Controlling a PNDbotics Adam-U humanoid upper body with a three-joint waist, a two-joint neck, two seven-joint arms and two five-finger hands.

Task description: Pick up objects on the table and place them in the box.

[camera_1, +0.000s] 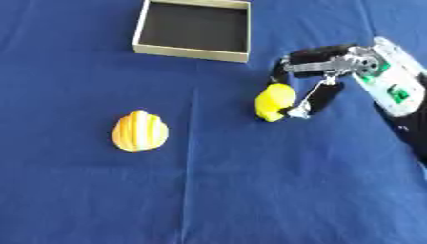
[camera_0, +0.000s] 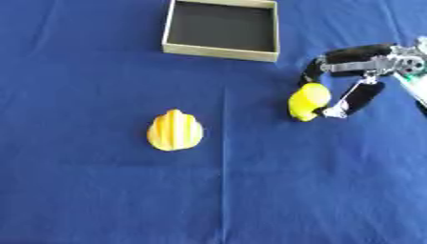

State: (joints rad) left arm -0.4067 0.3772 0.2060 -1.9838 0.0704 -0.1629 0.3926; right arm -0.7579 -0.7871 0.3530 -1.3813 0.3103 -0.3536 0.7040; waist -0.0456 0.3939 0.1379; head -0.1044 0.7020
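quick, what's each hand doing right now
Left hand: not in view.
Right hand: fingers curled round the lemon.

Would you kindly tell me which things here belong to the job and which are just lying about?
Job:
- yellow fruit, held in the right hand
- striped yellow croissant, on the cloth
- box, nothing in it

Lying about:
- only the blue cloth

The box (camera_0: 221, 29) stood at the far side of the worktop (camera_0: 100, 200), near the middle. A lemon (camera_0: 307, 101) lay in front of the box and to its right, with the right hand (camera_1: 333, 78) reaching in from the right, its fingers (camera_1: 313, 57) curled round it. A ridged croissant (camera_0: 174, 130) lay well to the lemon's left, nearer the front.
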